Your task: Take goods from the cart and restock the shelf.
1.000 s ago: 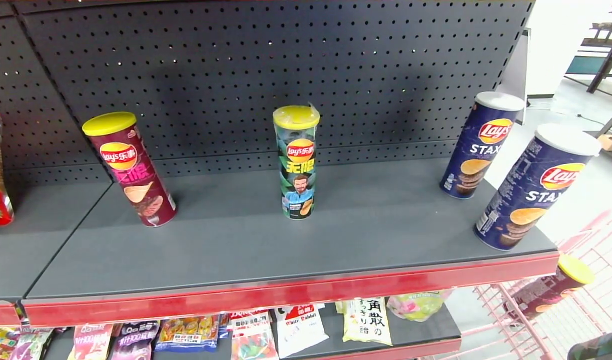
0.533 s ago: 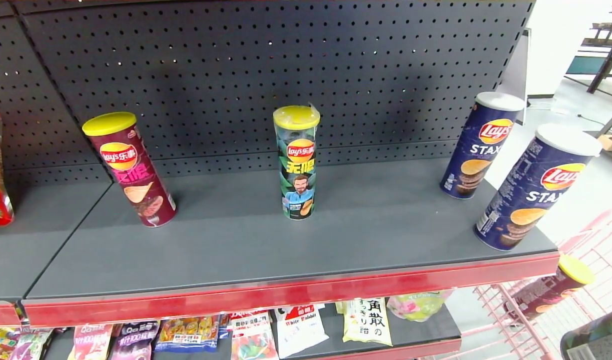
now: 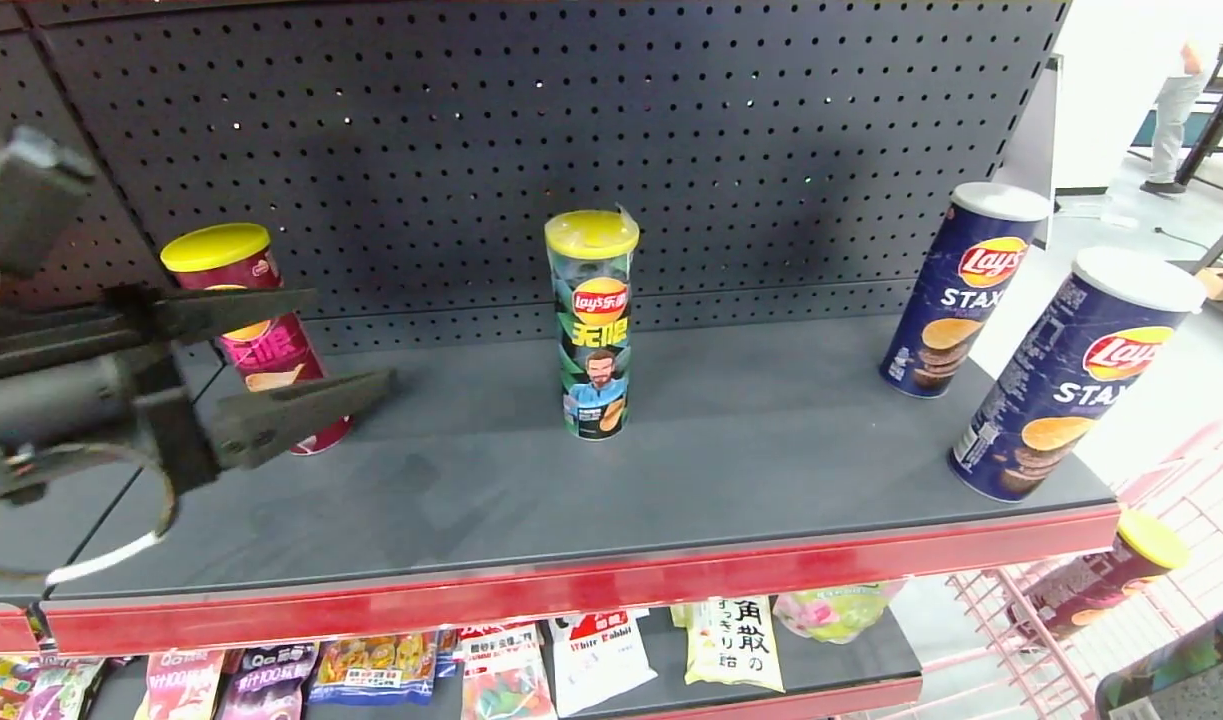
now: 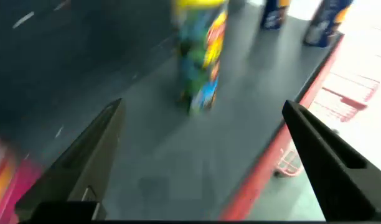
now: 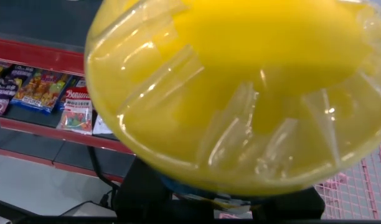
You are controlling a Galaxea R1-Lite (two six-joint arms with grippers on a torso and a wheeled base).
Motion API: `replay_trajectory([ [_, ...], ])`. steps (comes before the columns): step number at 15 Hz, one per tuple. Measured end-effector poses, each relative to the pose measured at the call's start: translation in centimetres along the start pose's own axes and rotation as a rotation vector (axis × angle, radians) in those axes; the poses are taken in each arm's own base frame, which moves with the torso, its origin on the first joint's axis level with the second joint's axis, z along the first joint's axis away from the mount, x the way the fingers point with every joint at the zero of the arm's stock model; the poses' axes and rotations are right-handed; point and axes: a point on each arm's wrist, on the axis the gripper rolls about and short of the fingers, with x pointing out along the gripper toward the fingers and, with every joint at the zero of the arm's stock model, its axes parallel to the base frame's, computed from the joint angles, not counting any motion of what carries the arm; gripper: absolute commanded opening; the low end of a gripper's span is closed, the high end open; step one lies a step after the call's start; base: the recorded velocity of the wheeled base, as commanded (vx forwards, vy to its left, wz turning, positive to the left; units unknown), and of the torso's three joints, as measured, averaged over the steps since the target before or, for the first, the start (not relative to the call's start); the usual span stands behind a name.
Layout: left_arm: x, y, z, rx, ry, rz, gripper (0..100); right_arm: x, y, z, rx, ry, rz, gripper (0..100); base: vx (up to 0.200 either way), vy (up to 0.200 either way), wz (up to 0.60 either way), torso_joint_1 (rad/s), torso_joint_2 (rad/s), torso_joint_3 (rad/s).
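Shelf (image 3: 611, 490) has wide gaps betw upright cans (image 3: 592, 320), so room to restock; pink cart (image 3: 1061, 660) at robot's right holds maroon can (image 3: 1091, 585); left gripper (image 3: 351, 338) spread, empty, over shelf near magenta can (image 3: 226, 262); right gripper (image 5: 209, 202) pinching yellow-lid can (image 5: 240, 81) low by cart, prob for shelving.

Left claw (image 3: 353, 337): black tapered fingers (image 3: 291, 410), grey wrist box (image 3: 21, 200), black-white looped cable (image 3: 101, 558).

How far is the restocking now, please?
Done: on the shelf stand a maroon can, a green can and two blue cans. In hand: the right gripper holds a yellow-lidded can; the left gripper is open and empty. Left: at least a purple can lies in the cart.
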Motion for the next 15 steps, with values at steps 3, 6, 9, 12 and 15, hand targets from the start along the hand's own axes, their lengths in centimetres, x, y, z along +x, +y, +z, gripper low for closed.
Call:
replay_trajectory([
  [3,7.5,1.7,0.2,0.037,-0.019,-0.166,100,-0.2,0.0,-0.1,0.0,-0.006,-0.002,0,0.0,0.0,0.0,0.0,0.0,0.0],
  [6,12.1,2.5,-0.9,0.026,0.006,-0.218,100,-0.3,0.0,-0.1,-0.001,-0.014,-0.004,0,0.0,0.0,0.0,0.0,0.0,0.0],
  [9,14.8,3.3,-1.2,0.029,0.005,-0.23,100,-0.4,0.0,-0.1,-0.002,-0.018,-0.005,0,0.0,0.0,0.0,0.0,0.0,0.0],
  [12,16.5,3.4,-1.7,0.025,0.013,-0.245,100,-0.4,0.0,-0.1,-0.002,-0.017,-0.005,0,0.0,0.0,0.0,0.0,0.0,0.0],
  [15,17.9,3.6,-2.0,0.026,0.012,-0.256,100,-0.3,0.0,-0.1,-0.002,-0.016,-0.005,0,0.0,0.0,0.0,0.0,0.0,0.0],
])
